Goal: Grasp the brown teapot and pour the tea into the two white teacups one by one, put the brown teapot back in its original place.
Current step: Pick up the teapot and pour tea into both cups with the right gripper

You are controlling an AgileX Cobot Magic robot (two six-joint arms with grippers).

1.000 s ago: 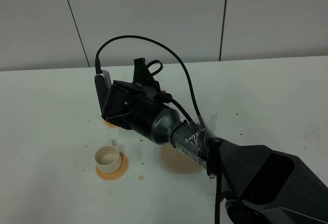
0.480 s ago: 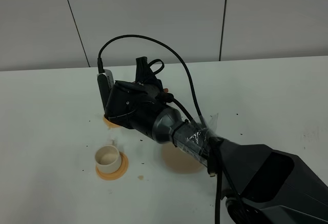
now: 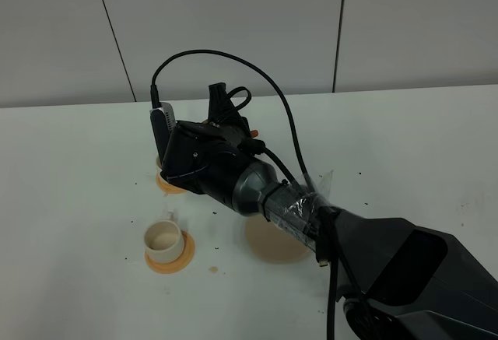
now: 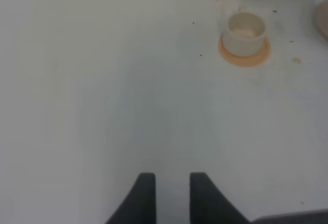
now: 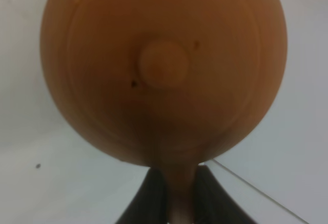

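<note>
The right end effector point(image 5: 177, 185) is gripping the squat reddish-brown clay teapot point(image 5: 164, 70) by its handle, apparently aloft at eleven o'clock from the round beige disc point(image 3: 272, 245). The left end effector point(image 4: 171, 196) is hanging empty, slightly parted.

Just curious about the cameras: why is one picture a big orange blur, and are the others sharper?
Right wrist view: the brown teapot sits so close it fills the frame, out of focus. Left wrist view: even light, slightly hazy, but the white teacup reads clearly. Exterior high view: sharpest, no glare, though the right arm hides the middle.
</note>
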